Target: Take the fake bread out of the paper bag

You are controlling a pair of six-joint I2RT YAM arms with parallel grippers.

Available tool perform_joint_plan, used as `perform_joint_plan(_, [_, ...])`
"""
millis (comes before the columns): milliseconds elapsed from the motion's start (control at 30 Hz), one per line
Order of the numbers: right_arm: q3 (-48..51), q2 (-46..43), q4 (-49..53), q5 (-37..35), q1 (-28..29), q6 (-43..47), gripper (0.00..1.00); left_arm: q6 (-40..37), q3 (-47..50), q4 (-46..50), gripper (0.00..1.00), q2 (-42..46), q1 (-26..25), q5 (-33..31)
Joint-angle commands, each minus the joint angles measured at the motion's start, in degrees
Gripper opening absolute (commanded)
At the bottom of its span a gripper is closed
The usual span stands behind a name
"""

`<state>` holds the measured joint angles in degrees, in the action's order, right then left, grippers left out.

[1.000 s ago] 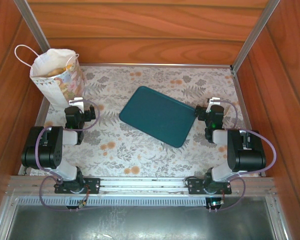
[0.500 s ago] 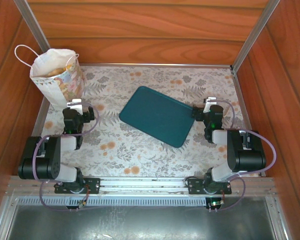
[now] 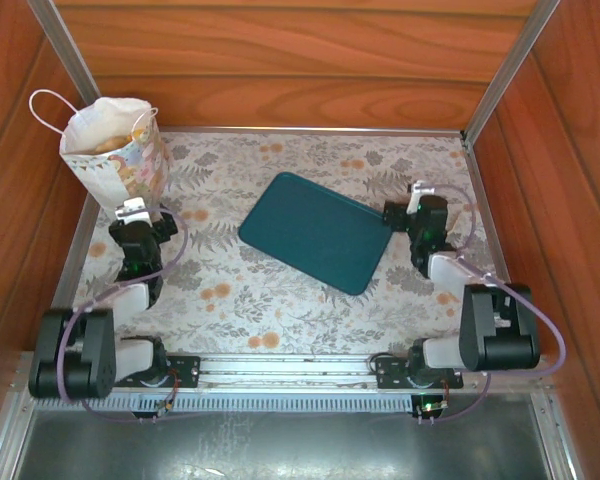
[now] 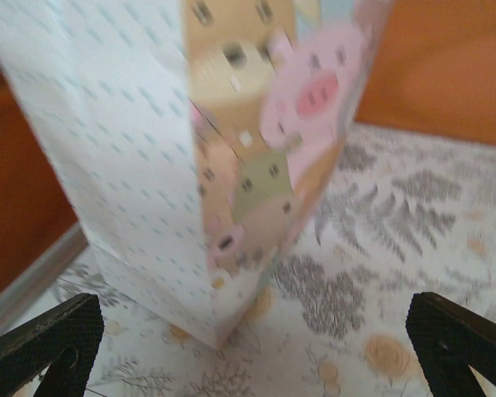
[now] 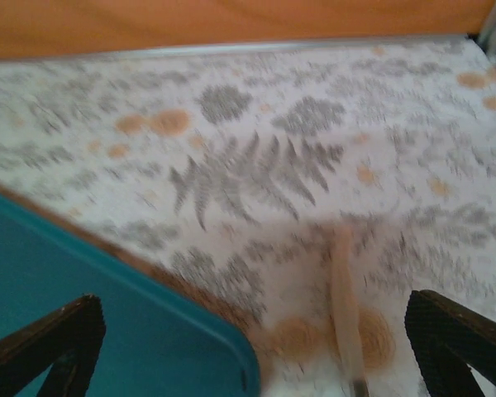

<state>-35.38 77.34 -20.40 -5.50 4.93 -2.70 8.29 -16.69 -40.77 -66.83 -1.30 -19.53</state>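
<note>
no readable text, paper bag (image 4: 256, 165) printed with pictures only

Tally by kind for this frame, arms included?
White patterned paper bag: 1
Flat teal tray: 1
Black robot arms: 2, left arm, right arm
Golden-brown fake bread inside the bag: uncountable, mostly hidden
Total: 4, plus the bread

You see a small white paper bag (image 3: 108, 165) with pale blue dashes and pastel animals, one a pink pig. Your flat rectangular teal tray (image 3: 315, 232) is plain. Your bench (image 3: 270, 300) shows grey ferns and orange blossoms on white.
</note>
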Motion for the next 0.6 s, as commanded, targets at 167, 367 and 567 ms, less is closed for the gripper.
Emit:
perform_joint_plan(167, [-14.5, 1.3, 29.1, 28.2, 4.9, -22.1, 1.0, 10.0, -6.9, 27.5, 1.0, 14.7, 0.1, 2.9])
perform_joint_plan(367, [-20.4, 11.4, 32.7, 32.8, 16.4, -27.5, 1.0, 18.8, -10.5, 41.6, 1.0, 24.1, 2.1, 7.3])
perform_joint_plan(567, [-28.9, 23.3, 38.2, 31.3, 24.2, -28.6, 1.0, 17.3, -21.2, 58.5, 1.0, 25.3, 5.2, 15.8])
